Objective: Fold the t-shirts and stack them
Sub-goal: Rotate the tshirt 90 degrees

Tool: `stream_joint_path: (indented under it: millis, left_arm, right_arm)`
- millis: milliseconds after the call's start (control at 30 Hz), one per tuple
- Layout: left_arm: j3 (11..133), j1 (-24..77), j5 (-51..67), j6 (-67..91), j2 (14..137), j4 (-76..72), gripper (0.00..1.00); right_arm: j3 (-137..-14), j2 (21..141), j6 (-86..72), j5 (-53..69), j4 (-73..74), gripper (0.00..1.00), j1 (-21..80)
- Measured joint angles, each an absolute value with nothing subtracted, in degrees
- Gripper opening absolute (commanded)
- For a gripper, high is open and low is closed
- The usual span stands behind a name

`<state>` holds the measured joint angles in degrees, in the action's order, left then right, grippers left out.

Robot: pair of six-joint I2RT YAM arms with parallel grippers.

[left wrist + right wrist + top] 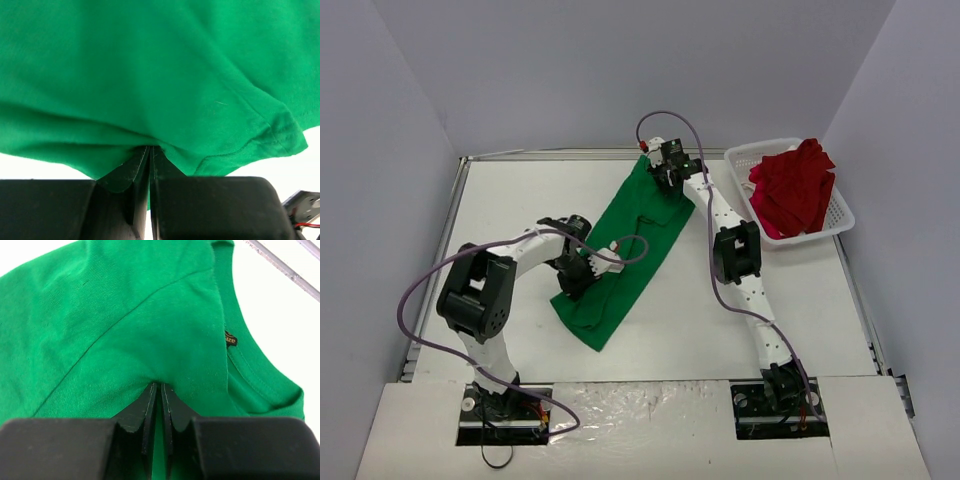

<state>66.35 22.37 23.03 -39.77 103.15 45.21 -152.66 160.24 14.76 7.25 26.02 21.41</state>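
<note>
The green t-shirt (630, 250) lies folded lengthwise in a long diagonal strip across the middle of the table. My left gripper (582, 272) is shut on its near left edge; the left wrist view shows green cloth (150, 75) pinched between the jaws, with a hemmed sleeve to the right. My right gripper (667, 180) is shut on the far end near the collar; the right wrist view shows cloth (125, 325) pinched and the neck label (230, 339). The red t-shirt (793, 188) lies crumpled in the white basket (840, 215).
The white lattice basket stands at the far right of the table. A metal rail (560, 155) runs along the table's far edge, and grey walls enclose the sides. Purple cables loop off both arms.
</note>
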Motion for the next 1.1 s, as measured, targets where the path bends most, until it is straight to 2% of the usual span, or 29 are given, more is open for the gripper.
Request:
stream_joint_path:
  millis: [333,667,1100]
  left_arm:
    - [67.05,35.16,22.85,-33.98,103.72,44.69,0.02]
    - [71.59,43.97,28.27,-30.74,107.37,45.25,0.03]
    - [76.18,49.21,33.30,-29.54,111.15,46.74,0.02]
  right_arm:
    - [-153.58,161.03,14.31,6.83,24.80,0.07,21.80]
    - [-153.58,161.05,14.11,6.83,24.58,0.08,22.59]
    - [-153.56,161.05,14.85,6.79,24.36,0.09,25.61]
